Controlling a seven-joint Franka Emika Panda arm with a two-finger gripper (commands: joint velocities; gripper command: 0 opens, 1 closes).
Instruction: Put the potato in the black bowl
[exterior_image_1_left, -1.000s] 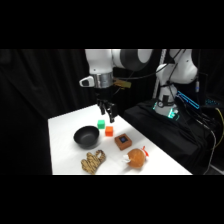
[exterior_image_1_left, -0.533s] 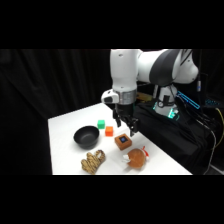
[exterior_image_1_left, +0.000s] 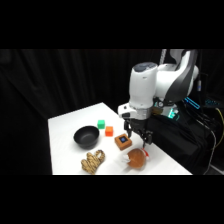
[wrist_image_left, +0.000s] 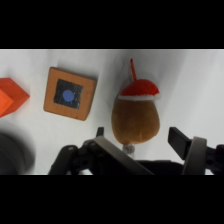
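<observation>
The potato (exterior_image_1_left: 136, 158) lies on the white table near its front right edge, an orange-brown lump with a red and white cap. In the wrist view the potato (wrist_image_left: 135, 117) sits just ahead of and between the two fingers. My gripper (exterior_image_1_left: 138, 140) hangs a little above it, open, its fingers wider apart than the potato and touching nothing; seen from the wrist, the gripper (wrist_image_left: 141, 141) holds nothing. The black bowl (exterior_image_1_left: 86, 136) stands empty at the left of the table, well apart from the gripper.
A brown cube with a dark top (exterior_image_1_left: 122, 141) sits right beside the potato, also in the wrist view (wrist_image_left: 70, 93). An orange block (exterior_image_1_left: 109, 131) and a green block (exterior_image_1_left: 101, 123) lie behind it. A tan knobbly object (exterior_image_1_left: 93, 161) lies in front of the bowl.
The arm has swung right and forward from above the small blocks and lowered, so the gripper now hangs over the potato. The objects have not moved.
</observation>
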